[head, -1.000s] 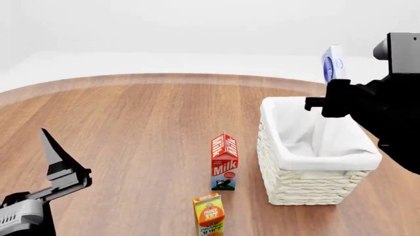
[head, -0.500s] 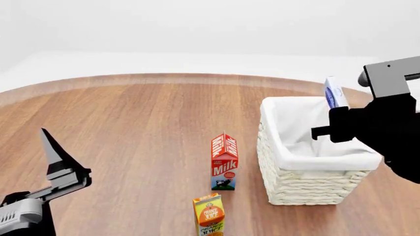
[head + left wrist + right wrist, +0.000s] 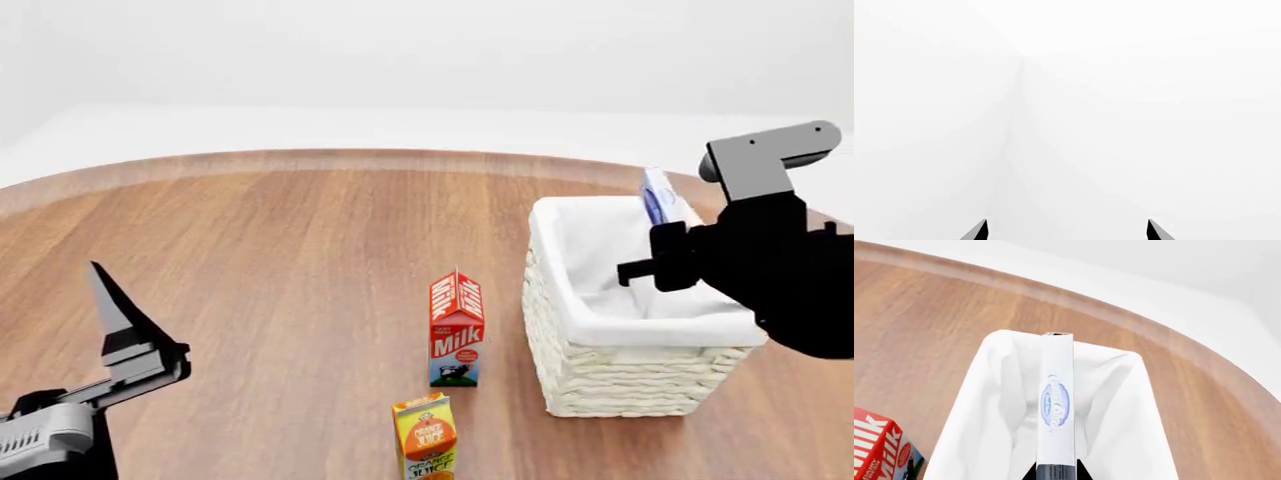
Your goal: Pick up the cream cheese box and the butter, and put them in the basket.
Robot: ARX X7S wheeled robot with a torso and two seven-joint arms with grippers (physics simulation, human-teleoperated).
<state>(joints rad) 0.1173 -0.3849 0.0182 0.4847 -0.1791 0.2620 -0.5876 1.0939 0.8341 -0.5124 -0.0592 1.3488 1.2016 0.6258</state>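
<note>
My right pincer, clamped on the small flat white blue-marked cream cheese box, had sunk toward the white liner-draped wicker basket; its wrist view showed the box edge-on above the liner. Left pincer apart.

A round wooden worktop with a warm brown grain fills most of the head view, its curved edge paler. Beyond it lie a plain white floor and white walls, evenly and softly lit.
</note>
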